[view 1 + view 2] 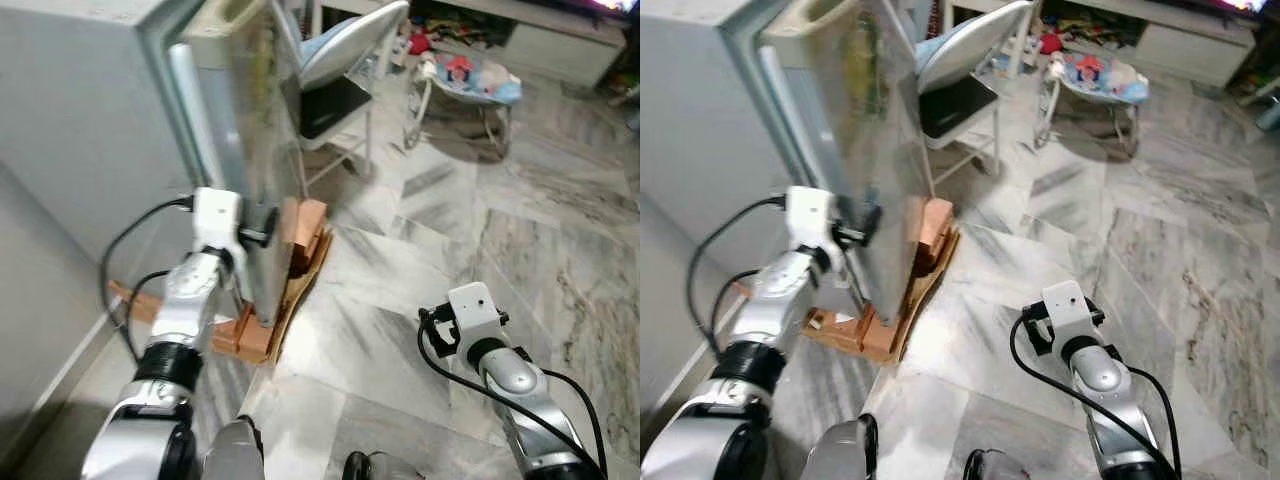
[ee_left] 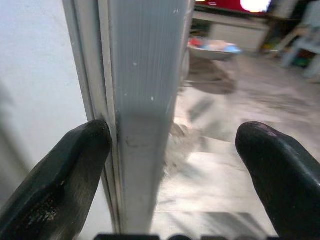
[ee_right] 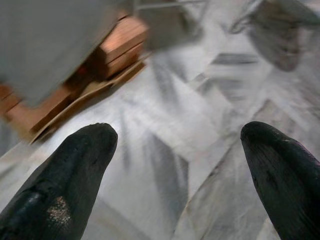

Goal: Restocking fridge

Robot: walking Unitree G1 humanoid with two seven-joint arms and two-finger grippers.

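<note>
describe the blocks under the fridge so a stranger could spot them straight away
Find the tall grey fridge, whose door edge sits between the left gripper's open fingers. At its foot on the marble floor, reddish-brown blocks rest on cardboard.

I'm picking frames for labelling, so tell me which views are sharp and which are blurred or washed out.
Left eye and right eye views: fairly sharp, even daylight on the marble floor, slight softness at the fridge door. Left wrist view: door edge crisp between the open left gripper, background out of focus. Right wrist view: motion-blurred, wooden blocks smeared beyond the open right gripper.
</note>
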